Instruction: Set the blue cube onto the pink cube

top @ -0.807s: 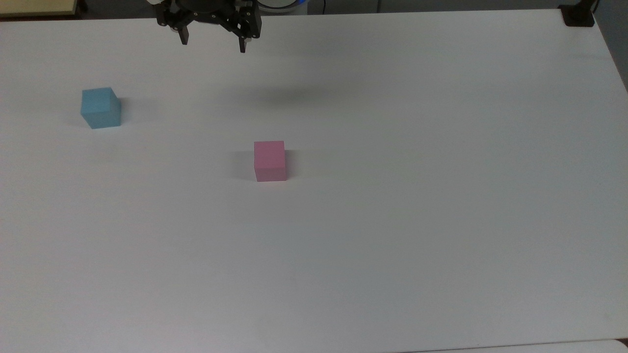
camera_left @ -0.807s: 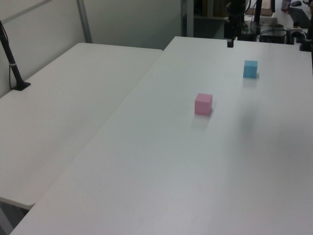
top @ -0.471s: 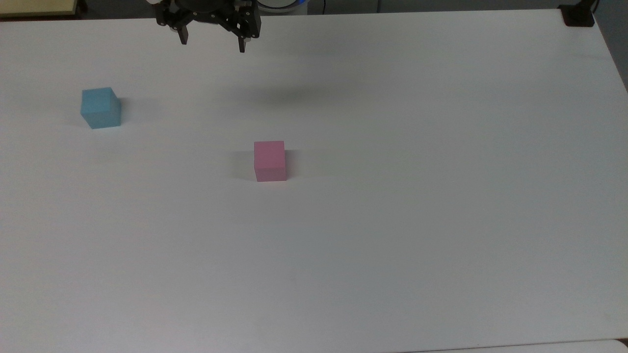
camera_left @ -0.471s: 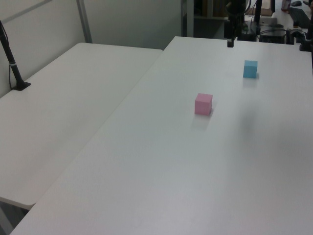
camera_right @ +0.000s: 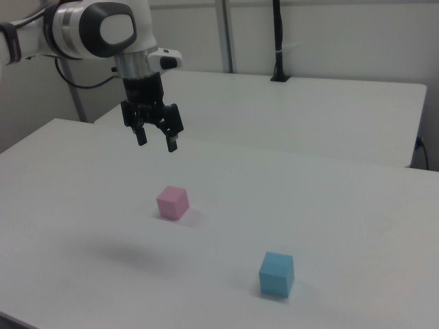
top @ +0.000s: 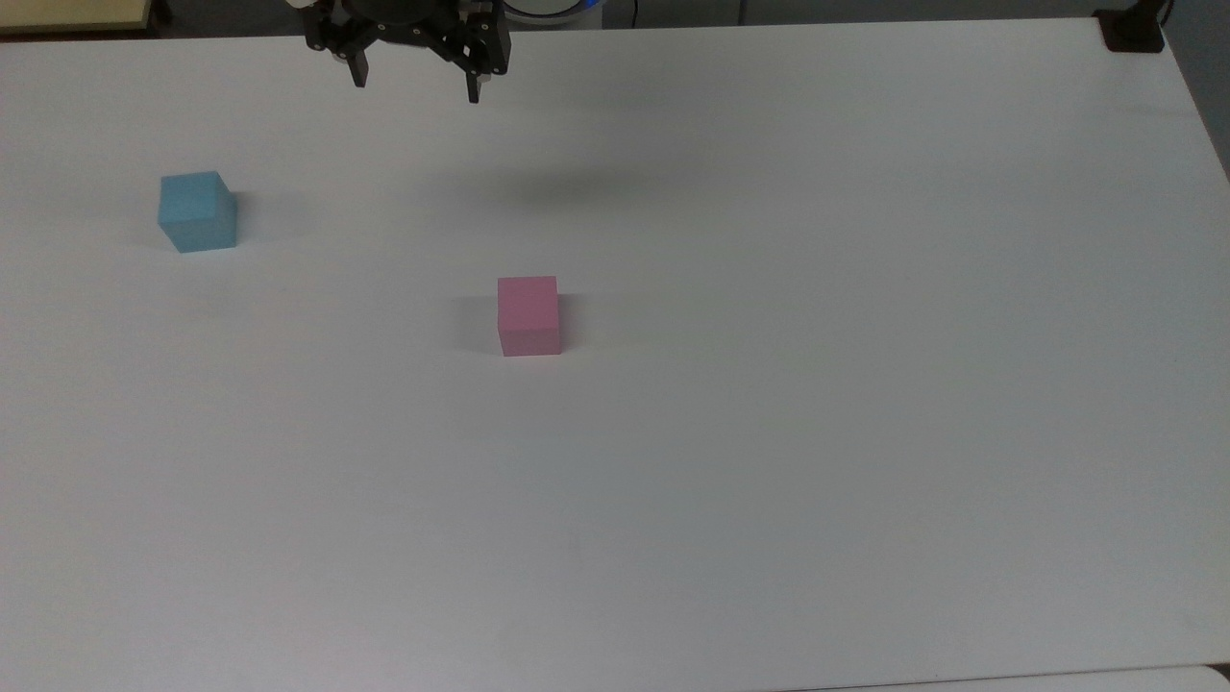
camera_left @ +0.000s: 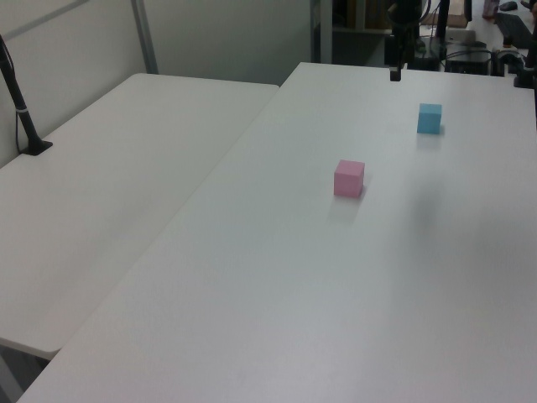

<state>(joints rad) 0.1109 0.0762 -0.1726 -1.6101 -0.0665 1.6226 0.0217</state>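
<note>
The blue cube (top: 197,211) rests on the white table at the top view's left; it also shows as the blue cube (camera_left: 430,118) and the blue cube (camera_right: 276,273). The pink cube (top: 528,315) sits near the table's middle, seen too as the pink cube (camera_left: 349,178) and the pink cube (camera_right: 172,202). My gripper (top: 417,90) hangs open and empty high above the table's far edge, well apart from both cubes. In the right view the gripper (camera_right: 158,143) hovers above and in front of the pink cube.
The white table (top: 769,432) is wide and bare around the cubes. A second white table (camera_left: 109,185) adjoins it. A black post (camera_right: 278,41) stands clamped at that table's back edge, and a black clamp (top: 1132,29) sits at the top view's upper right corner.
</note>
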